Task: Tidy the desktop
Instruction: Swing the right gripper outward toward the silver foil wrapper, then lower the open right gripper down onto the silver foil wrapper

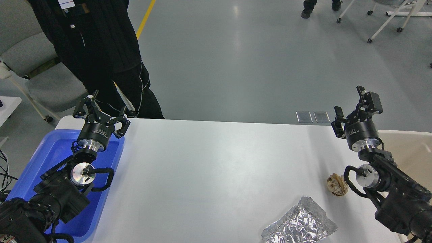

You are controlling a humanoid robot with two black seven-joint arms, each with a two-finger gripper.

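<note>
The white desktop (209,168) spans the middle of the head view. On its near right lies a crumpled sheet of silver foil (298,224), and a small brown crumpled paper ball (337,184) sits just behind it. My right gripper (349,103) is raised above the desktop's far right corner, open and empty, well behind the paper ball. My left gripper (101,106) is raised over the far end of the blue tray, open and empty.
A blue plastic tray (47,158) sits along the left side under my left arm. A beige bin (408,152) stands at the right beyond the desktop's edge. A person in black (101,57) stands at the far left corner.
</note>
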